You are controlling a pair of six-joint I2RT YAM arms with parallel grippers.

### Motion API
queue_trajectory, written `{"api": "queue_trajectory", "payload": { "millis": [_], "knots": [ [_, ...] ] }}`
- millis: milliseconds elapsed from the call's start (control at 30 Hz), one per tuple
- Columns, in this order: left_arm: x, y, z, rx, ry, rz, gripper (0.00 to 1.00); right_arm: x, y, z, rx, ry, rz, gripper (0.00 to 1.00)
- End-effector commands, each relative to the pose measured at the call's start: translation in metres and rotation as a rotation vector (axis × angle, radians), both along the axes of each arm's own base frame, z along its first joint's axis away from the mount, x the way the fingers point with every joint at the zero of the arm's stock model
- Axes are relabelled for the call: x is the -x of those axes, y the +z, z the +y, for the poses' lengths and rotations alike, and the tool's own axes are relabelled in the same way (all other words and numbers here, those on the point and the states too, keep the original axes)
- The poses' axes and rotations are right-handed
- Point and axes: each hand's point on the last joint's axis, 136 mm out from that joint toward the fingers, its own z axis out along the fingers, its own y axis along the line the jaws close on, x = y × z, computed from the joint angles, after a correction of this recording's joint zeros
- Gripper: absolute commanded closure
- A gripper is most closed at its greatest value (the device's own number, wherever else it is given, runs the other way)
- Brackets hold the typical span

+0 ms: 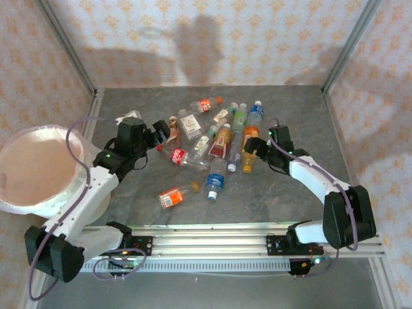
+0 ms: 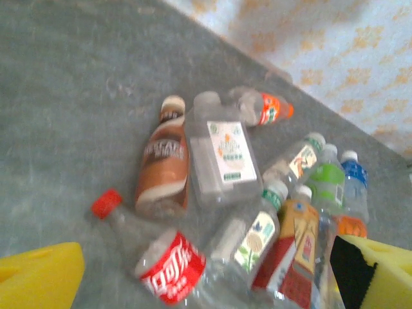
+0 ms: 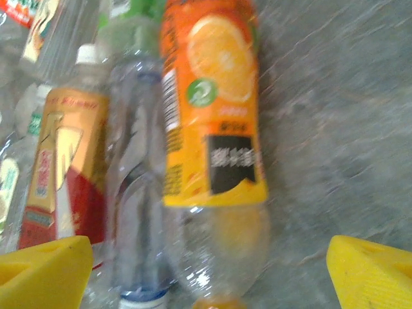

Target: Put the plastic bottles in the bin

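**Both tools open at the bottle heap**

I see the plastic bottles (image 1: 212,138) lying on their sides in a loose heap on the grey, stone-patterned worktop (image 1: 283,193). They have thin clear walls and glossy labels. The bin (image 1: 32,170), round and lined with a white bag, stands well apart at the left. The left tool (image 1: 161,133) is open near a brown bottle (image 2: 164,161). The right tool (image 1: 254,147) is open too, with its yellow fingers (image 3: 367,270) on either side of an orange-label bottle (image 3: 212,109), not touching it.
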Motion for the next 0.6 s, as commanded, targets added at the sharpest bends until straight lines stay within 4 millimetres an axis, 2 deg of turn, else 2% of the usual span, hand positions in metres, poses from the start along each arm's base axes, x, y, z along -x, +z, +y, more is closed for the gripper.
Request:
{"api": "queue_trajectory", "payload": {
  "millis": [0, 67, 167, 233, 300, 467, 567],
  "knots": [
    [0.047, 0.042, 0.043, -0.075, 0.154, 0.044, 0.0, 0.005, 0.02, 0.018, -0.006, -0.024, -0.003, 0.04],
    [0.069, 0.056, 0.07, -0.175, 0.242, 0.061, 0.0, 0.014, 0.018, 0.025, -0.014, -0.091, 0.034, 0.02],
    [0.096, 0.07, 0.106, -0.281, 0.37, 0.074, 0.0, 0.026, 0.02, 0.065, -0.079, -0.029, 0.029, 0.01],
    [0.114, 0.08, 0.126, -0.323, 0.449, 0.066, 0.0, 0.037, 0.019, 0.089, -0.044, 0.033, 0.019, 0.01],
    [0.125, 0.091, 0.14, -0.361, 0.497, 0.042, 0.0, 0.049, 0.01, 0.104, 0.024, 0.069, 0.04, 0.01],
    [0.13, 0.103, 0.162, -0.421, 0.527, 0.111, 0.0, 0.079, -0.021, 0.126, 0.184, 0.146, 0.118, 0.01],
    [0.123, 0.109, 0.172, -0.461, 0.557, 0.104, 0.0, 0.085, -0.037, 0.133, 0.219, 0.175, 0.149, 0.01]
  ]
}}
